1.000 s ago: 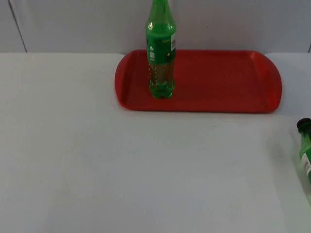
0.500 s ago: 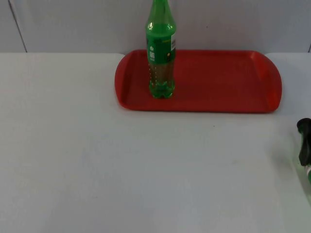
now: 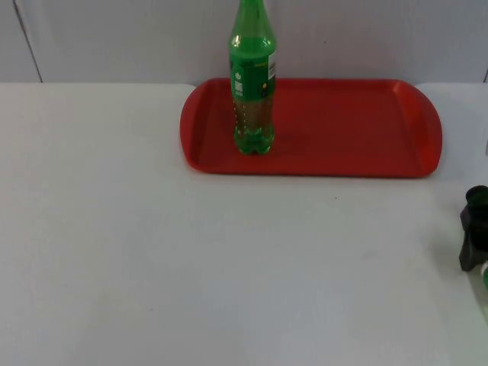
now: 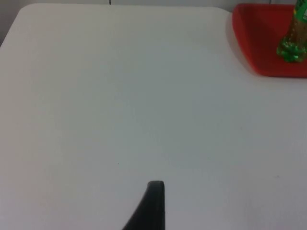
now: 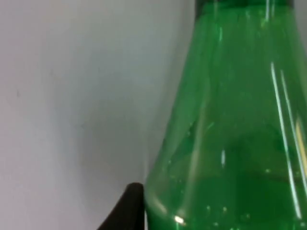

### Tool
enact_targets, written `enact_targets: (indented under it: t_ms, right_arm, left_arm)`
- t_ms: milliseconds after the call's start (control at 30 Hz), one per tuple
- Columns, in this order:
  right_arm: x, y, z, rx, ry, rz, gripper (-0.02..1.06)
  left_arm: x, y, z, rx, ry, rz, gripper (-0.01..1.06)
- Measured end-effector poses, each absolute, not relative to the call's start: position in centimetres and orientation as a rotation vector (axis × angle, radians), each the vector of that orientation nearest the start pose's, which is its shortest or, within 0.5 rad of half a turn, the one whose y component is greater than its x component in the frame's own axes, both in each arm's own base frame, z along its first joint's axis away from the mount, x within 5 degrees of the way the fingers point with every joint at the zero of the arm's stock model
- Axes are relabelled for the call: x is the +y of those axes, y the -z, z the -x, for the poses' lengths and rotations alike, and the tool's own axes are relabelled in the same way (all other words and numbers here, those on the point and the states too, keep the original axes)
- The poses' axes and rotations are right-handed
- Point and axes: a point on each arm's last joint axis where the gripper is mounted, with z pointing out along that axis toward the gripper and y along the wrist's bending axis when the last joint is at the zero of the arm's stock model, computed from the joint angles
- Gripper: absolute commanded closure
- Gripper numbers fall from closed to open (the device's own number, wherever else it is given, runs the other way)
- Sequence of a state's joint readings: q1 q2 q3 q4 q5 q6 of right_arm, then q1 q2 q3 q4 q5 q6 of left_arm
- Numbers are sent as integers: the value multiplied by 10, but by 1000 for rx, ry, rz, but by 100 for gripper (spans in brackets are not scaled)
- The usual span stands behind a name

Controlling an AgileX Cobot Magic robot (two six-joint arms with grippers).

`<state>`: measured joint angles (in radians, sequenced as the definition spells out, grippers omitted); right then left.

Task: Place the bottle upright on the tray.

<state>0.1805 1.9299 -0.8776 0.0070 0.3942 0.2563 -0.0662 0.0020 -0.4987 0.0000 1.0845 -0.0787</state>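
Green bottle (image 3: 252, 84) upright at the left end of the red tray (image 3: 358, 130)

At the table's right edge we see the right gripper (image 3: 473, 242) against a second green bottle (image 5: 230, 124); its grip we cannot judge, nor the left gripper's opening

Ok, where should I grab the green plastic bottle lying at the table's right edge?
Grip the green plastic bottle on its round body just below the shoulder, from straight above, across its width: it lies flat, black cap toward the red plastic tray. The right gripper is over it; the left gripper waits over the white table.
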Motion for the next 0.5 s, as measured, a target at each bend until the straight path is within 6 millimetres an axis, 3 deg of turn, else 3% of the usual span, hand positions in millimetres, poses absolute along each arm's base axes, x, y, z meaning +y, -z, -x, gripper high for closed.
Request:
enact_targets:
  t_ms: [200,367,400,500]
  right_arm:
    - [57,-91,-311,2925,-70,-115,22]
    - [57,-91,-310,2929,-75,-143,56]
    - [57,-91,-310,2931,-75,-146,56]
    - [57,-90,-310,2934,-82,-165,93]
  left_arm:
    - [0,-275,5,2073,89,13,20]
    - [0,-275,5,2073,89,13,20]
    - [0,-275,5,2073,89,13,20]
    - [0,-275,5,2073,89,13,20]
